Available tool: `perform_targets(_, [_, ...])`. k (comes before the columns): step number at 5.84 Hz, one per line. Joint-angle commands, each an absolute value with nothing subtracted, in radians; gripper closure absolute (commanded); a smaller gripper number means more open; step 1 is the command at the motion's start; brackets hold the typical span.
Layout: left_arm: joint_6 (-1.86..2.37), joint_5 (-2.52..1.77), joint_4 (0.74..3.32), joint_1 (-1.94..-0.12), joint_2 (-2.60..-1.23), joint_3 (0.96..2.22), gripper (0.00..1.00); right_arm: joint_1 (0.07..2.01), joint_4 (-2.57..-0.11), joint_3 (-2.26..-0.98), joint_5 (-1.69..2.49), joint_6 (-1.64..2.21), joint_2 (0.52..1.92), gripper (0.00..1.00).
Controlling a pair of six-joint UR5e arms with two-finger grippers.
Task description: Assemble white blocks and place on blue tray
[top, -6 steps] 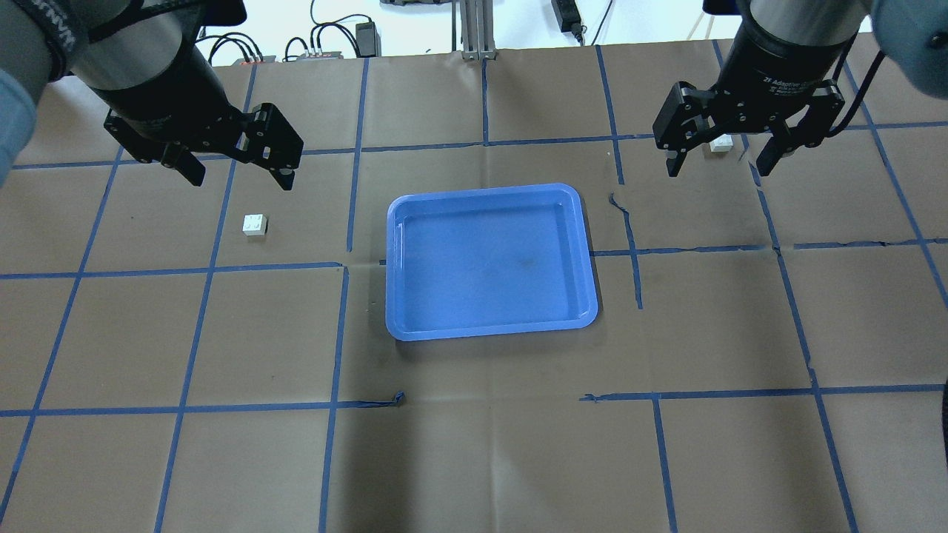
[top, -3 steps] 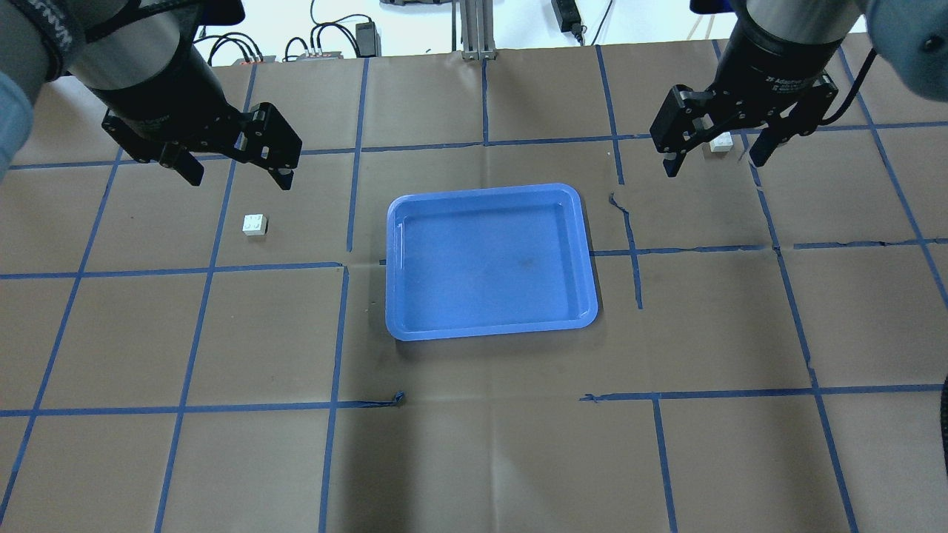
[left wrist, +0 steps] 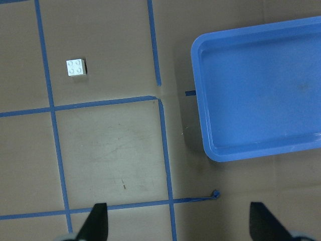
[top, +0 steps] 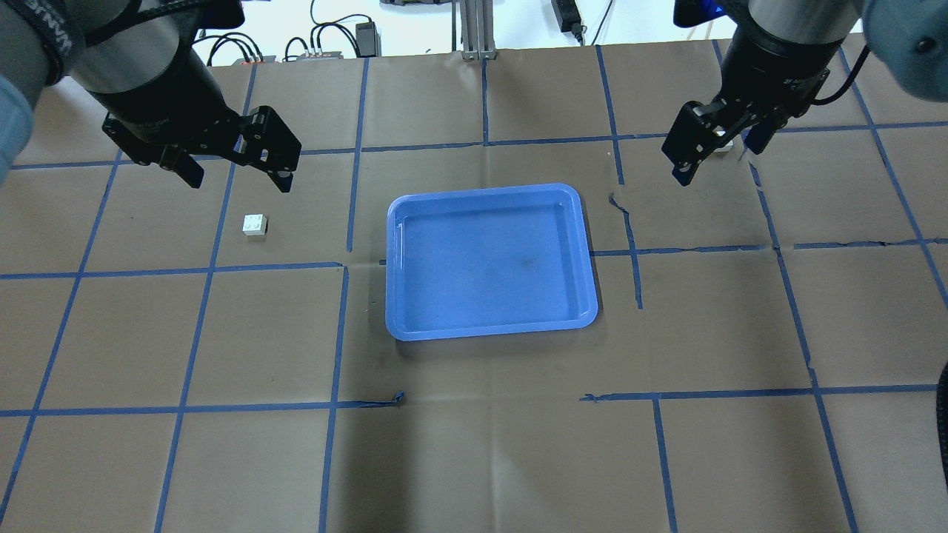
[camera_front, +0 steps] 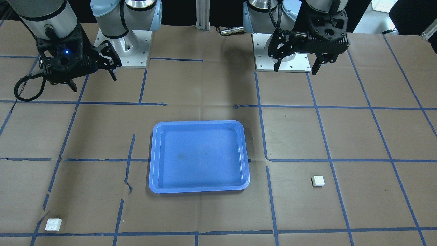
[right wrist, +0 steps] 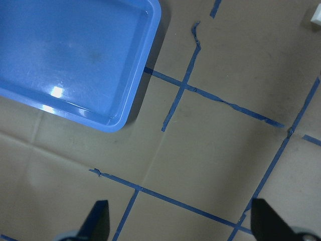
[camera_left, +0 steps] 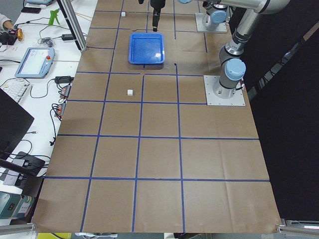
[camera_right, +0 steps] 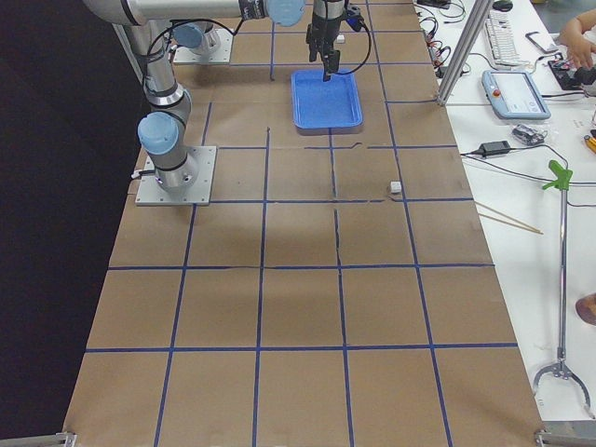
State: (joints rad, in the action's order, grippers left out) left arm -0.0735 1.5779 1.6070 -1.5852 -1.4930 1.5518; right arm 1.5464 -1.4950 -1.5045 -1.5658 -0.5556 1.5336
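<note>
One white block lies on the table left of the blue tray; it also shows in the left wrist view and the front view. My left gripper hangs open and empty above the table, just behind this block. The second white block lies at the far right, partly hidden by my right gripper, which hangs open and empty well to my side of it. This block shows in the front view and at the top right corner of the right wrist view. The tray is empty.
Brown paper with a grid of blue tape lines covers the table. Cables and power bricks lie beyond the far edge. The arm bases stand on the robot's side.
My right gripper has turned about its wrist and shifted slightly away from me, staying open. My left gripper has barely moved.
</note>
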Motion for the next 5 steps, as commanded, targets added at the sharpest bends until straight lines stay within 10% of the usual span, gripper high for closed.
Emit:
perform_targets(1, [-0.093,1.565,1.600,-1.467,-1.520,1.562,0.01,1.531,-1.552,-1.502,-1.565,-0.932,1.494,0.01])
perform_targets(5, [-0.406,1.533,1.281,-1.255,-1.837,1.617,0.01,1.353,-1.621,-1.348,-1.549,-1.642,1.320,0.01])
